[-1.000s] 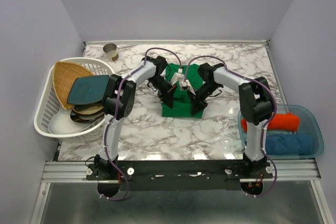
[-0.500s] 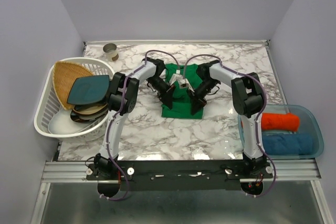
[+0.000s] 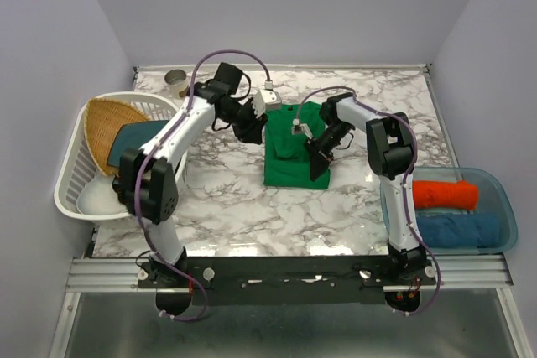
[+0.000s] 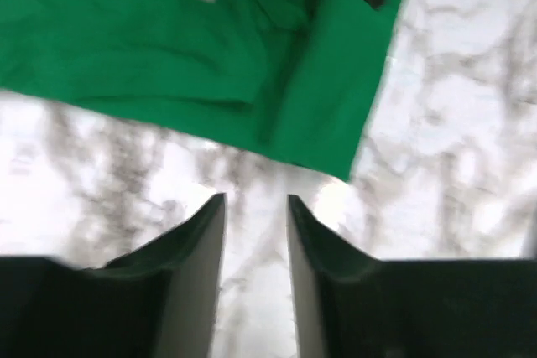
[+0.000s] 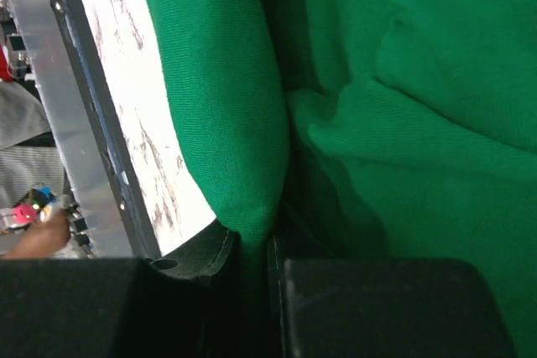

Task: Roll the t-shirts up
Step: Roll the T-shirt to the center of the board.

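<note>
A bright green t-shirt (image 3: 294,153) lies folded into a narrow strip at the middle of the marble table. My right gripper (image 3: 320,172) sits at its near right corner, shut on a fold of the green cloth (image 5: 231,123). My left gripper (image 3: 252,127) is off the shirt, to its far left above the bare marble; its jaws stand slightly apart and empty, with the green t-shirt (image 4: 210,64) ahead of them. An orange-red rolled t-shirt (image 3: 447,194) and a blue rolled t-shirt (image 3: 457,229) lie in the bin at right.
A clear blue bin (image 3: 504,207) stands at the right edge. A white basket (image 3: 71,178) at left holds a wicker tray (image 3: 105,119), a dark teal plate (image 3: 134,142) and other dishes. A small cup (image 3: 176,83) stands at the back left.
My left arm has let go of the shirt's left edge and swung back and to the left, over the marble. My right gripper stays shut on the cloth.
</note>
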`<state>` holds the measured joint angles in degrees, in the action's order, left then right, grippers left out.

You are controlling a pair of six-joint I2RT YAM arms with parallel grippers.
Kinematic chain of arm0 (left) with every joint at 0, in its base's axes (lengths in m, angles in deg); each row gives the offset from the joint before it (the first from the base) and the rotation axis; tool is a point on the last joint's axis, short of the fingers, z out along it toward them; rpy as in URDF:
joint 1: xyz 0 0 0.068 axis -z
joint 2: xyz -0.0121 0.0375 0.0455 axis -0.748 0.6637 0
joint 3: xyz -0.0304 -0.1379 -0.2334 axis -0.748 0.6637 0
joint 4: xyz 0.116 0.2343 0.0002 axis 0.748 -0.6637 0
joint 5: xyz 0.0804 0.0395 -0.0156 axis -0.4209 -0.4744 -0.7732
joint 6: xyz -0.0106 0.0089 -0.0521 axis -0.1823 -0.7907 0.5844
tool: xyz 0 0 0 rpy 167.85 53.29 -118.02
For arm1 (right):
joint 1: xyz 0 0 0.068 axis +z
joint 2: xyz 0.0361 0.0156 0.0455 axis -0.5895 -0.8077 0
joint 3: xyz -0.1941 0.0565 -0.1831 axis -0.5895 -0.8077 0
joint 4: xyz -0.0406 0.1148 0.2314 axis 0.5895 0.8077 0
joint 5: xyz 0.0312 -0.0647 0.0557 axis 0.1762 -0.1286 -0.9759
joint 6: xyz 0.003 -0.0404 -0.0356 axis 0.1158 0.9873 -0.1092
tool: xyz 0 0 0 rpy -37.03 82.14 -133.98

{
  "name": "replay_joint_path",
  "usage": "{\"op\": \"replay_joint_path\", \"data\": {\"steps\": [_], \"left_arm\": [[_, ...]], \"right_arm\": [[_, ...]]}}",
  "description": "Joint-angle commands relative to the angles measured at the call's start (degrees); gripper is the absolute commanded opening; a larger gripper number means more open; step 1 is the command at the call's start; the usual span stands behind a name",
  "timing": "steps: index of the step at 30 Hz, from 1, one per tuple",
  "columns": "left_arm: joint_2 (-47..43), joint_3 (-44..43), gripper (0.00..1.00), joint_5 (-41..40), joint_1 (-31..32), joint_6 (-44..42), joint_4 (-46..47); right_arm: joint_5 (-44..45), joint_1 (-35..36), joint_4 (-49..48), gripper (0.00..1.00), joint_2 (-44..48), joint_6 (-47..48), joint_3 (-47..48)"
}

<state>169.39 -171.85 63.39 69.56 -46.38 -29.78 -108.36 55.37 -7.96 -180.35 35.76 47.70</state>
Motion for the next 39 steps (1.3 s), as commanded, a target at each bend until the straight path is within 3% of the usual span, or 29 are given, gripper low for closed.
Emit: {"op": "replay_joint_path", "data": {"steps": [1, 2, 3, 4, 5, 10, 16, 22, 26, 32, 39], "left_arm": [[-19.8, 28.3, 0.56, -19.0, 9.2, 0.3, 31.8], [-26.1, 33.4, 0.61, -26.4, 11.4, -1.1, 43.4], [-28.4, 42.4, 0.92, -29.5, 13.4, -1.6, 48.9], [-30.1, 46.0, 0.98, -32.6, 17.7, -2.3, 53.7], [-32.2, 48.8, 0.99, -35.9, 19.2, -3.2, 60.8], [-31.5, 56.8, 0.98, -39.4, 27.0, -5.6, 67.5], [-27.4, 69.6, 0.85, -42.2, 32.6, -16.6, 85.1], [-20.7, 70.3, 0.8, -44.1, 33.7, -18.4, 88.3], [-13.7, 70.6, 0.8, -48.5, 34.0, -22.6, 95.7], [-7.9, 69.1, 0.69, -50.0, 34.0, -26.4, 97.3], [-4.9, 65.4, 0.41, -50.3, 34.0, -26.7, 91.3]], "right_arm": [[6.4, -0.1, 0.7, 0.22, -3.0, -3.0, 0.9], [6.5, -0.1, 0.8, 0.22, -3.2, -3.1, 1.4], [6.5, 0.0, 0.9, 0.22, -3.3, -3.2, 1.4], [6.6, 0.0, 0.9, 0.22, -3.3, -3.0, 1.4], [6.6, 0.1, 0.9, 0.22, -3.3, -2.9, 1.4], [7.3, 0.6, 0.6, 0.23, -3.3, -3.1, 1.3], [7.4, 0.7, 0.8, 0.24, -3.6, -2.9, 1.5], [7.1, 0.7, 3.5, 0.24, -5.3, -2.2, 3.7], [7.0, 0.7, 4.8, 0.24, -6.3, -1.9, 5.1], [6.7, 0.7, 7.2, 0.24, -8.1, -1.2, 7.4], [6.5, 0.7, 7.9, 0.25, -8.5, -1.0, 8.1]]}}
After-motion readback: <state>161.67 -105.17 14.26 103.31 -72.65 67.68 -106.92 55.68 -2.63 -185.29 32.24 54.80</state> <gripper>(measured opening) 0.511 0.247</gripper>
